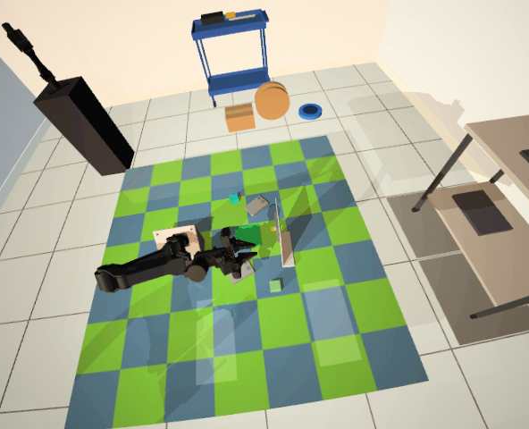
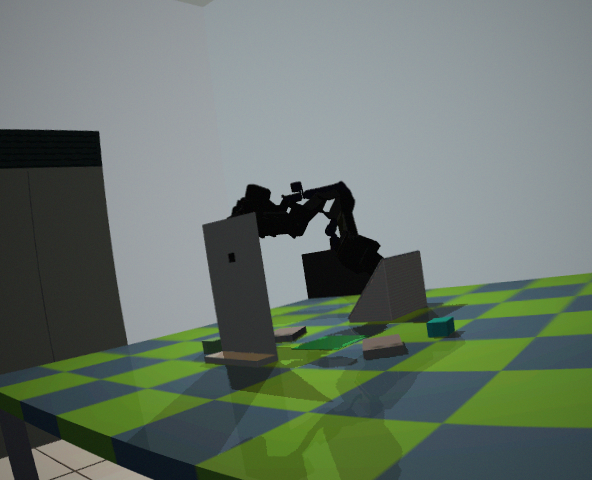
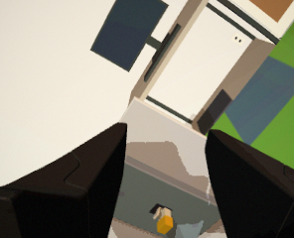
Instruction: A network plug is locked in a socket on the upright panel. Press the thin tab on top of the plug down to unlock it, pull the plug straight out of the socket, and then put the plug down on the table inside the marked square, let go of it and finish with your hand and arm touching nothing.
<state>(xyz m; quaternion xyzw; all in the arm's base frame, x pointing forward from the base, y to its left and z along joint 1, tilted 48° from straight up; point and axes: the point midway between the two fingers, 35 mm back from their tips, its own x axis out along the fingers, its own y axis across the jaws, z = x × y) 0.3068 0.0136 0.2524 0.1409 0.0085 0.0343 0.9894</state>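
The upright panel (image 1: 277,216) (image 2: 239,299) (image 3: 142,188) stands on a small base. The plug, with an orange body (image 1: 272,229) (image 3: 164,224), sits at the dark socket opening on the arm's side of the panel. A pale piece, perhaps the tab, shows beside the orange body in the wrist view; its exact state is too small to tell. My gripper (image 1: 256,249) (image 3: 167,137) is partly open with nothing between its fingers. It is level with the panel's upper part, and the plug shows below the fingertips in the wrist view. The marked green square (image 1: 248,234) (image 2: 330,342) bears nothing.
A teal cube (image 1: 233,198) (image 2: 439,327) and a flat grey block (image 1: 256,206) (image 2: 384,346) lie beyond the square. Another flat block (image 1: 241,272) (image 2: 289,333) lies partly under the gripper. A pale green cube (image 1: 274,286) (image 2: 211,346) is near the panel. A pale wedge (image 2: 405,289) stands near the arm.
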